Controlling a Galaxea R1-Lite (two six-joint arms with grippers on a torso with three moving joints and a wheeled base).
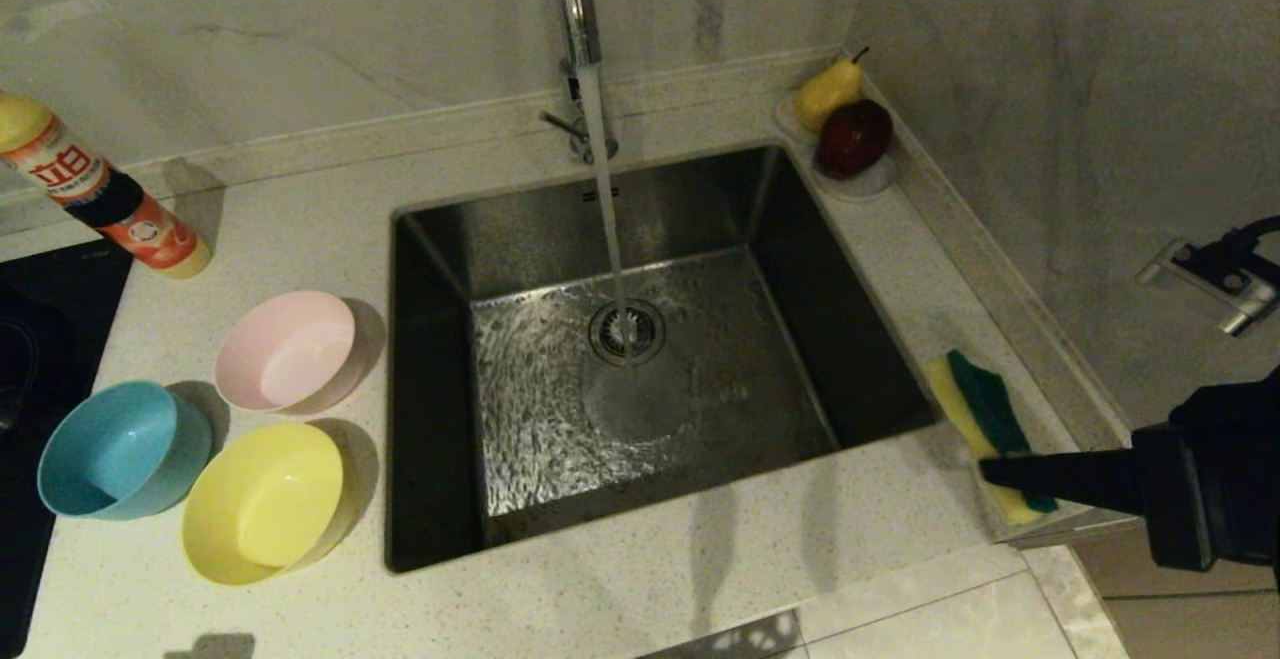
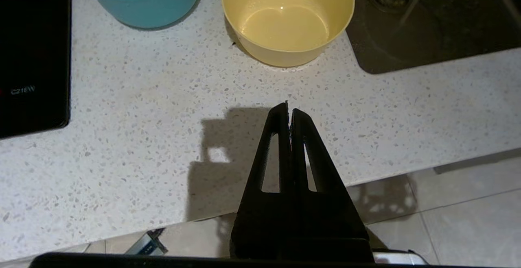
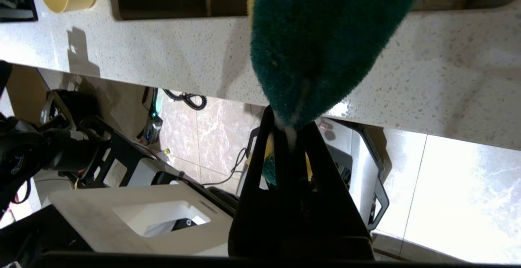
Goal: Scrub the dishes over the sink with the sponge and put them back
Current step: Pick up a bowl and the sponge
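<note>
R gripper (image 1: 985,469) at near right corner of counter (image 1: 700,559), fingers pinching near end of sponge (image 1: 985,419); in R wrist view green scouring face of sponge fanned out past the tips, yellow foam edge just visible, pinched end squeezed thin. Sponge's far end lying toward sink (image 1: 650,369), along right counter strip beside basin rim; can't tell if lifted clear of counter or resting on it.

L gripper (image 2: 290,107) seen in L wrist view only, over near counter edge in front of bowls, fingers pressed together, nothing between.

Three bowls upright on counter left of sink, empty: pink bowl (image 1: 288,351) nearest basin at back, blue bowl (image 1: 120,451) farthest left, yellow bowl (image 1: 268,501) at front, close beside the others.

Tap (image 1: 578,19) running, stream (image 1: 610,219) dropping onto drain strainer (image 1: 627,331), basin floor wet and rippled.

Also: detergent bottle (image 1: 100,189) tilted at far left, black hob (image 1: 40,359) at left edge, white dish w/ pear (image 1: 828,91) and red apple (image 1: 855,137) in far right corner.
</note>
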